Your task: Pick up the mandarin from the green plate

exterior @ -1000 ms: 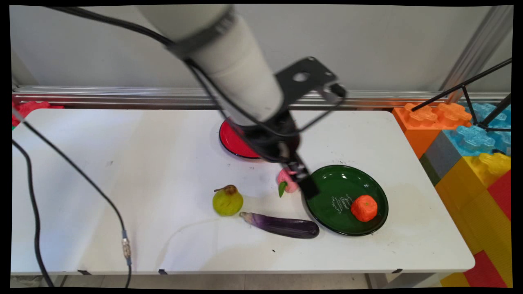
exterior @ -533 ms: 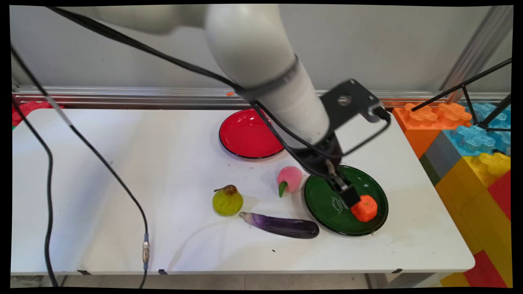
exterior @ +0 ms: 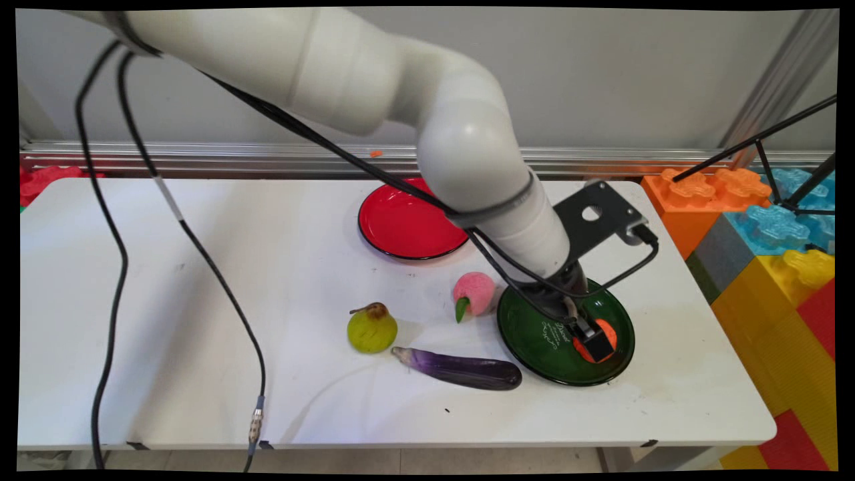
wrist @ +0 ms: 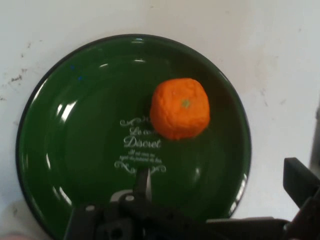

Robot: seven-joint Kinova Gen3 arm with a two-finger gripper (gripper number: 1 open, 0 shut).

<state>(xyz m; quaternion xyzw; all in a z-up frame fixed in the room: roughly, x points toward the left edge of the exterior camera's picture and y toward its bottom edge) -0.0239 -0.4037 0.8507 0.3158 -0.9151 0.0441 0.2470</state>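
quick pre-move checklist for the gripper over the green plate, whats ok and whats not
1. Gripper is above the green plate: ok.
2. Orange sits free on the plate, nothing on top of it in the hand view: ok.
3. Fingers spread wide, one finger at the hand view's right edge and nothing between them: ok.
4. Orange centred between the fingers: cannot tell.
5. Peach lies on the table off the plate's left rim, apart from the gripper: ok.
6. Eggplant lies off the plate too, near its lower left rim: ok.
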